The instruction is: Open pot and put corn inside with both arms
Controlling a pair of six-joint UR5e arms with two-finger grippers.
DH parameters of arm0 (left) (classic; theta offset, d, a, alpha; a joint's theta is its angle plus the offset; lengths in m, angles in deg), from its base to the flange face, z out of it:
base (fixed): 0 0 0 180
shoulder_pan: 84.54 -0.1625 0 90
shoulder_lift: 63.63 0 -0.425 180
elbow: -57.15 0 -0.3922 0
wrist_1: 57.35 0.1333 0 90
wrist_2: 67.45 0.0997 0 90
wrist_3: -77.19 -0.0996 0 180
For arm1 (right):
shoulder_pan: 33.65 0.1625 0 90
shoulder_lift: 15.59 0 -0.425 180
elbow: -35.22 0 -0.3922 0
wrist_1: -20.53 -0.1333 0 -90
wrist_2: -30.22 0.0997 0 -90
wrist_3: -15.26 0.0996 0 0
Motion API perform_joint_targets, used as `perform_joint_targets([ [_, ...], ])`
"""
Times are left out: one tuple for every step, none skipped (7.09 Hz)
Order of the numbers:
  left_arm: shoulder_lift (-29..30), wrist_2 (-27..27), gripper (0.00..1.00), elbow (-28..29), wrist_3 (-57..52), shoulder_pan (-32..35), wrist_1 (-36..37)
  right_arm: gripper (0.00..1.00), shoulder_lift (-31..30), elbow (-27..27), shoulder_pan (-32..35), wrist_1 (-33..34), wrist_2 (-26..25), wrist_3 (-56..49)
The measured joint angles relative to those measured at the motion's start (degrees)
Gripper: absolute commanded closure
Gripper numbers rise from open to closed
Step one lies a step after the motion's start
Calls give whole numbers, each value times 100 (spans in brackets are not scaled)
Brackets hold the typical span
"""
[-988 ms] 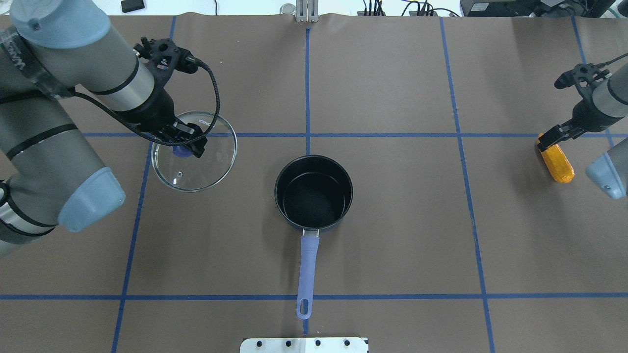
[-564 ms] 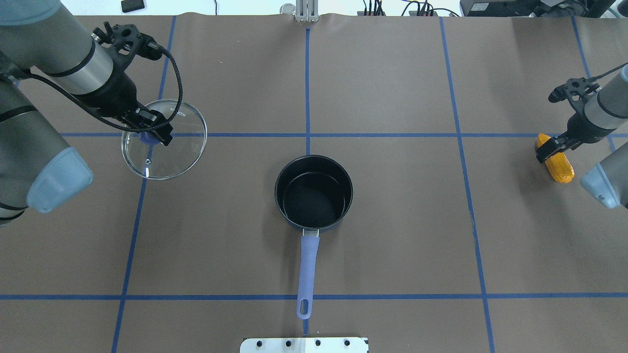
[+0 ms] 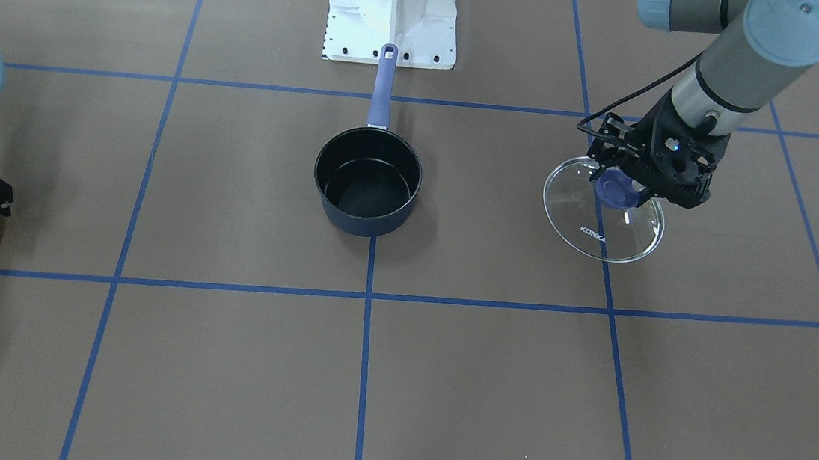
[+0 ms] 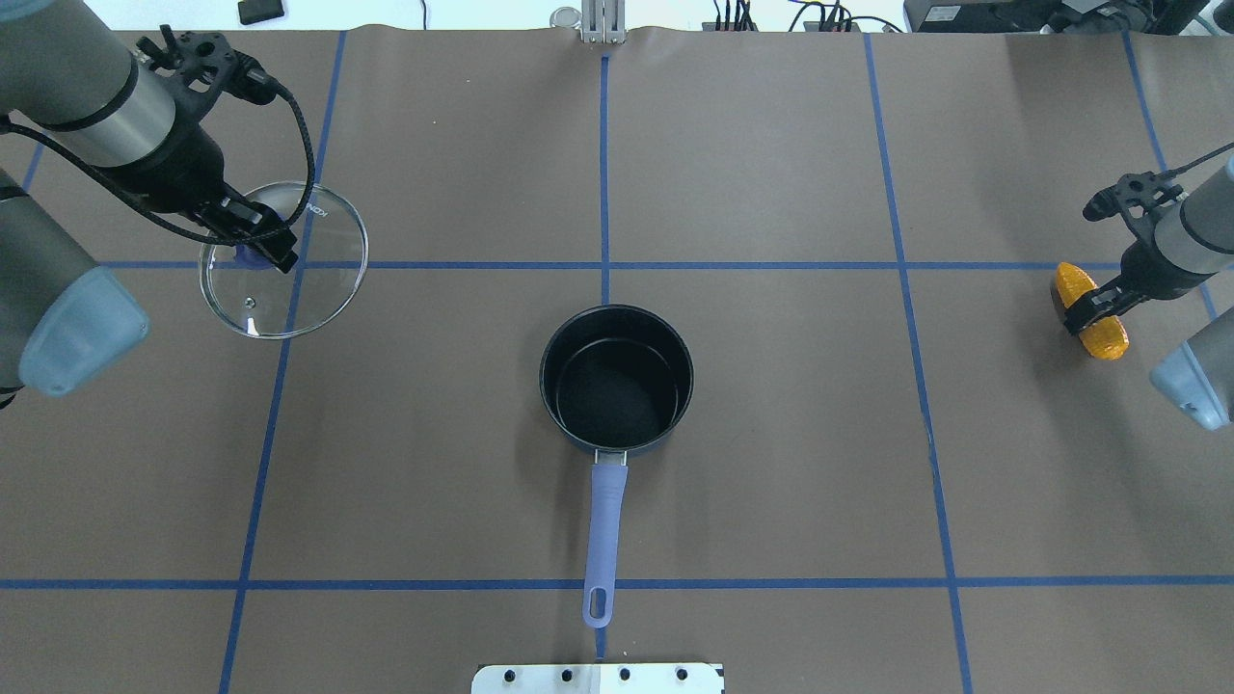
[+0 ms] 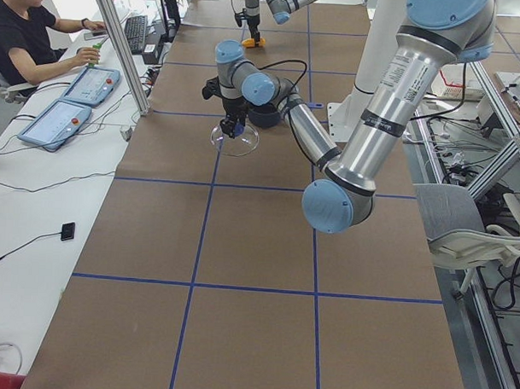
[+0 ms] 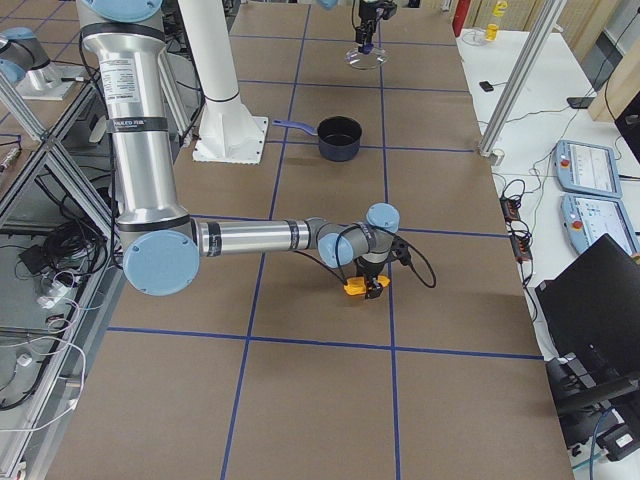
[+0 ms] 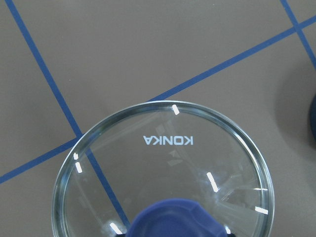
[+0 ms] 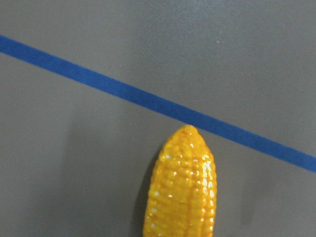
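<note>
Pot (image 4: pixel 615 378) sits uncovered at the middle of the brown table (image 4: pixel 791 482), just on the robot's side of a crossing of blue tape lines (image 4: pixel 604 173). Black inside, nothing in it. Its purple-blue handle (image 4: pixel 605 520) runs straight toward the white base plate (image 4: pixel 598 678). Left arm (image 4: pixel 67 125) is out over the robot's left half, well apart from the pot. Left gripper (image 4: pixel 262 247) is clamped on the purple knob (image 3: pixel 616 190) of a clear glass lid (image 4: pixel 323 280). The lid hangs under the fingers with its "KONKA" mark readable in the left wrist view. The rim looks a little tilted in the front-facing view; its edge is clear of the table. Corn (image 4: pixel 1105 337) lies far off at the robot's right, well apart from the pot. It is an orange-yellow cob lying flat on the table, close to a blue tape line. Right gripper (image 4: pixel 1094 306) is down across the cob's middle, one black finger on either side, with cob showing past it at both ends. Cannot tell whether the fingers are pressing on it or only straddling it. Right wrist view shows only the cob's tapered tip and a tape line beyond it. An operator (image 5: pixel 26 33) sits at a side desk past the table's long edge.
</note>
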Motion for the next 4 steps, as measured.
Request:
perform_joint_targets([
  [-10,-1,41,3,-13,5,2,80,2,-24,-2,-22,-6,-1],
  [-16,-1,41,8,-18,5,3,81,29,-43,-2,-29,-12,-2],
  [-19,-1,41,12,-19,7,3,81,64,-69,-5,-28,-13,-1],
  [-42,-3,41,10,-19,9,1,81,113,-142,-8,-5,8,9],
])
